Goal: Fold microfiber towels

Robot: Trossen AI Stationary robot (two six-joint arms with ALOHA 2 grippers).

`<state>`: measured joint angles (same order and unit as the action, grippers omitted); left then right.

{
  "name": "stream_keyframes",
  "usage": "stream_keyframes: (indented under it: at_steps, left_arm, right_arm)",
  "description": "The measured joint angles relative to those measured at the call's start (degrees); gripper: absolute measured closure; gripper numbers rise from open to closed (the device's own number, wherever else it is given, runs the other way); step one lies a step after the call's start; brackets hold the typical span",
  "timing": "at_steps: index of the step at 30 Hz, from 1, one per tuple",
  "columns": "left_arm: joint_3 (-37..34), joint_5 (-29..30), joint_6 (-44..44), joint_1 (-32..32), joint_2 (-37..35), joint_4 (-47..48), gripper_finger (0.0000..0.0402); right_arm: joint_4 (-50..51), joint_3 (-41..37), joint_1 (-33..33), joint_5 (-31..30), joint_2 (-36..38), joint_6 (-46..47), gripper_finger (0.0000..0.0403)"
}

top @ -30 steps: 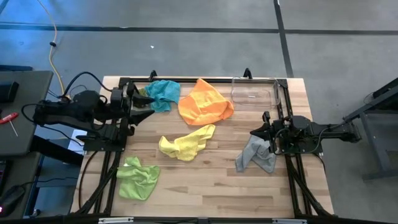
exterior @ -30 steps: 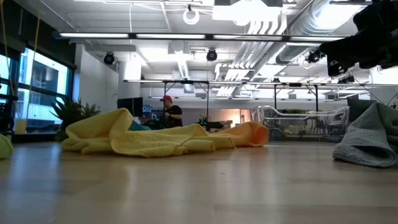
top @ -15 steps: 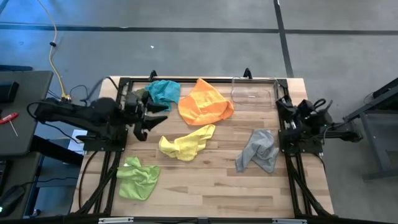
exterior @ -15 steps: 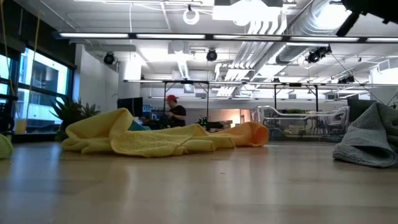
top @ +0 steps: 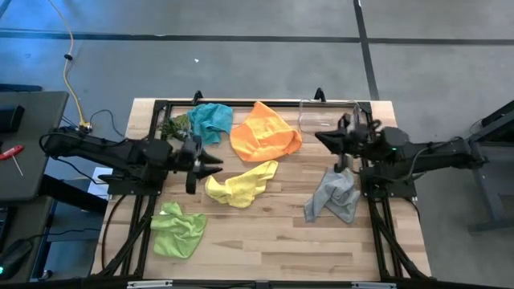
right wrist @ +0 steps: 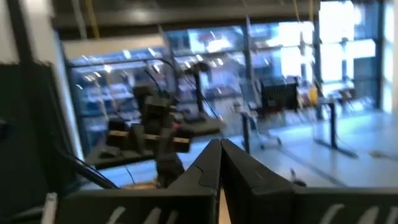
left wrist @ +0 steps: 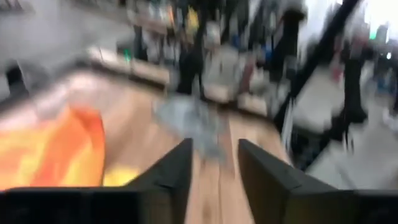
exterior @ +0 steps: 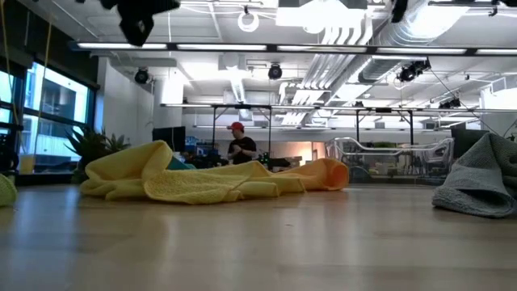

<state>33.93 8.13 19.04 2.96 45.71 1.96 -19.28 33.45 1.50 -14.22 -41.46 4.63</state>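
Observation:
Five microfiber towels lie crumpled on the wooden table: teal (top: 211, 120) at the far left, orange (top: 265, 132) beside it, yellow (top: 241, 183) in the middle, grey (top: 333, 197) at the right, lime green (top: 178, 229) at the near left. My left gripper (top: 217, 164) hovers just left of the yellow towel, pointing toward the table's right. It is open, with nothing between its fingers (left wrist: 177, 168). My right gripper (top: 320, 136) is shut and held high between the orange towel and the grey towel, pointing left; its fingers (right wrist: 219, 165) are empty.
A clear plastic bin (top: 325, 120) stands at the far right, just behind my right gripper. A small green spiky plant-like object (top: 173, 126) lies beside the teal towel. Black frame rails (top: 152, 193) run along both table sides. A person (exterior: 240, 145) shows far behind the table.
My left gripper has moved from beside the teal towel toward the table's right and near side, sinking toward the yellow towel's left end. My right gripper has risen off the grey towel and swung toward the far edge and left. The grey towel stays on the table.

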Motion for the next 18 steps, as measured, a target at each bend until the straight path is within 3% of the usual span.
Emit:
stream_keyframes:
  at_steps: [3, 6, 9, 14, 18]
  left_arm:
    - [0.00, -0.92, 3.83, -0.26, 0.32, 10.89, 0.0382]
    - [-0.06, -1.35, 8.51, -2.32, 1.48, 20.42, 0.0389]
    - [0.03, -7.51, 8.86, -5.31, 4.37, 23.04, 0.0399]
    - [0.05, -17.04, 3.36, -11.74, 10.73, 24.72, 0.0401]
    - [0.01, -22.17, -0.83, -17.60, 17.18, 27.05, 0.0401]
  right_arm:
    - [2.78, 3.84, 0.00, -2.08, -5.38, 4.02, 0.0402]
    - [6.90, 7.53, 0.00, -2.47, -10.11, 4.38, 0.0400]
    - [13.83, 11.74, -0.17, -3.02, -14.56, 6.26, 0.0382]
    - [32.15, 21.02, -1.50, -5.01, -19.97, 11.92, 0.0302]
    - [44.15, 26.76, -1.62, -3.79, -22.35, 10.90, 0.0231]
